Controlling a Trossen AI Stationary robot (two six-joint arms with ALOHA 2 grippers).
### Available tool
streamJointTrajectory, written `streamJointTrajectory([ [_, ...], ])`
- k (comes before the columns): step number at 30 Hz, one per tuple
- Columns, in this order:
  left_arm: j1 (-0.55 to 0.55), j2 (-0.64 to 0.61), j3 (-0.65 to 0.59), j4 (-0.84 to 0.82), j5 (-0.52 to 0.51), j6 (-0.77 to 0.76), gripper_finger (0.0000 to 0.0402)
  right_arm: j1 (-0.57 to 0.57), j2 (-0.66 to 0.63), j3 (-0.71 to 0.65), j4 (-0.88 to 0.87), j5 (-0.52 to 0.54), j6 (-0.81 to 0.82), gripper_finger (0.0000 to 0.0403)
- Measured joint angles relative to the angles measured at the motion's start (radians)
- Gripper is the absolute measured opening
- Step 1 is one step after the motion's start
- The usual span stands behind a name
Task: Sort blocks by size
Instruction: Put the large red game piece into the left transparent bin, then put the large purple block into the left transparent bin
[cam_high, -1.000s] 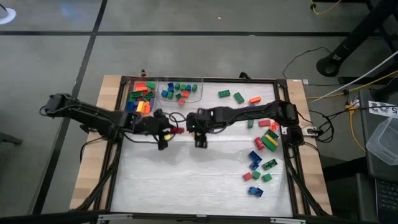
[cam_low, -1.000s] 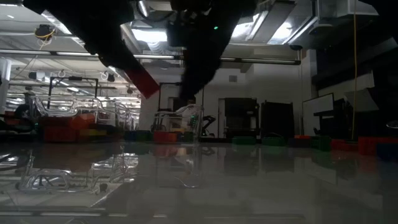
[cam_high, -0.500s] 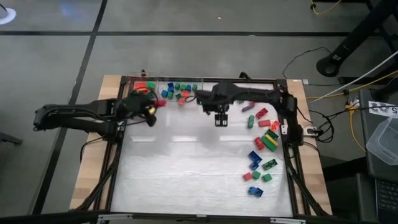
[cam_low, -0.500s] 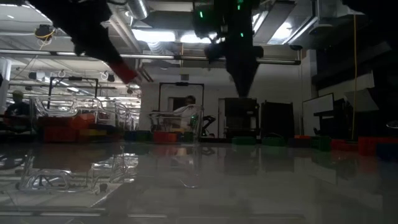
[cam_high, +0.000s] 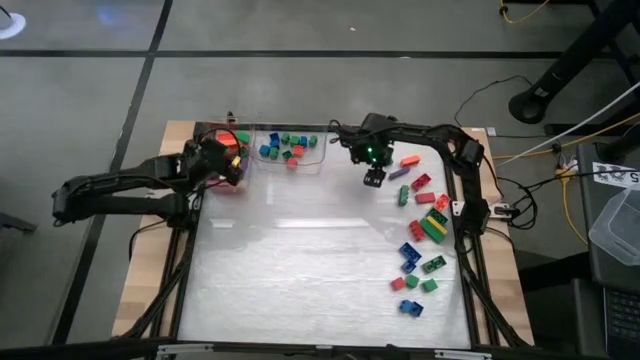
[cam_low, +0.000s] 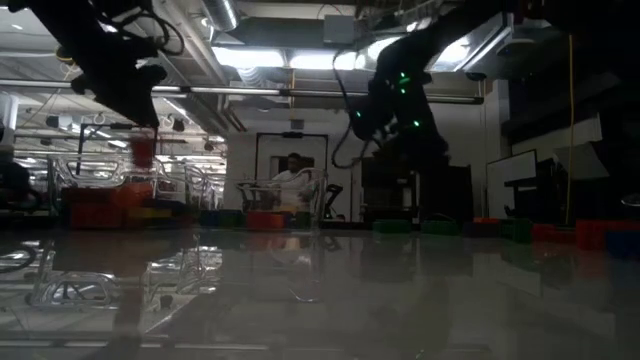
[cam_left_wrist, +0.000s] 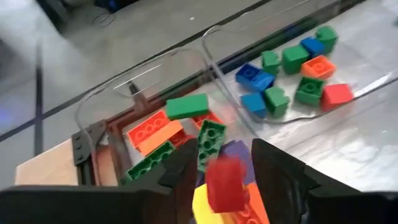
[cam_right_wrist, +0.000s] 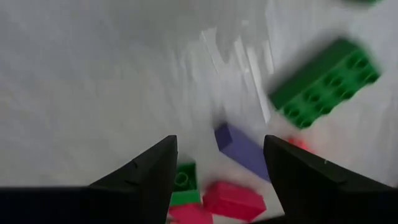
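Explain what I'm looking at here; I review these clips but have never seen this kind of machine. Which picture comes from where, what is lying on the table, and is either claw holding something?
These are two dark robot arms at a table, each ending in a two-fingered gripper. One picture looks straight down, one looks level across the tabletop, and two come from cameras on the arms' wrists.

Loose blocks lie along the table's right side. At the far edge stand two clear trays: the left tray holds long bricks, the right tray short square ones.

The left gripper hangs over the left tray, its fingers parted. A red block shows between them, blurred, so it seems to be dropping out.

The right gripper is open and holds nothing. It hovers near a purple block and a green block among the loose ones.
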Motion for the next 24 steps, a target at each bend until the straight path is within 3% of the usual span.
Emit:
streamJointTrajectory([
  [6,0.040,0.042,-0.038,0.024,0.000,-0.004,0.0177,0.005,0.000,-0.126,0.008,0.146,-0.005,0.0237],
  [11,0.050,0.066,-0.069,0.054,0.001,-0.008,0.0185,0.002,0.000,-0.208,0.056,0.263,-0.037,0.0237],
  [19,0.050,0.075,-0.069,0.065,0.003,-0.009,0.0183,0.003,0.000,-0.276,0.184,0.266,-0.086,0.0228],
  [24,0.050,0.075,-0.069,0.066,0.003,-0.009,0.0183,0.003,-0.001,-0.280,0.189,0.221,-0.086,0.0165],
])
